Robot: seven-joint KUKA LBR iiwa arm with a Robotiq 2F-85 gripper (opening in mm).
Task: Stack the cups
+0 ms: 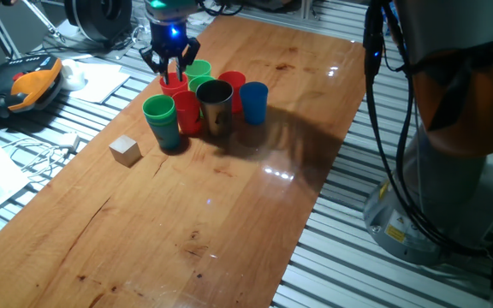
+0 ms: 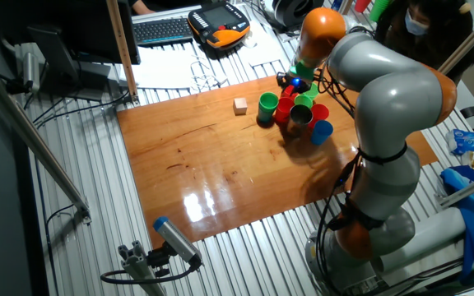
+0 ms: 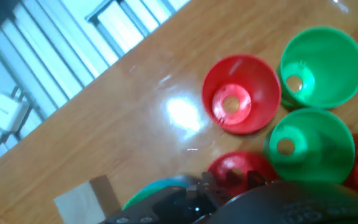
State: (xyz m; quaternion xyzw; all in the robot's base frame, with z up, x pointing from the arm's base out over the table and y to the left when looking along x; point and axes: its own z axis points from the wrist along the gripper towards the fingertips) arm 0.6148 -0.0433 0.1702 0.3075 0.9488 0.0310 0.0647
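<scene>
The gripper (image 1: 171,68) hangs spread over a red cup (image 1: 174,85) at the back of the cup cluster (image 1: 204,104) near the table's (image 1: 229,222) far end, steel cup (image 1: 216,104) amid them, blue cup (image 1: 255,102) beside it, wooden cube (image 1: 125,151) apart toward the left edge.

Your arm (image 2: 385,107) is built of fat, rounded silver-grey segments with bright orange bands at the joints; one orange cap shows at the top centre of the other fixed view. Black cables (image 1: 383,111) hang in loops down its side at the right of one fixed view, past a small yellow label near the base. The gripper (image 1: 170,67) is black, lit by a blue light above its dark fingers.
</scene>
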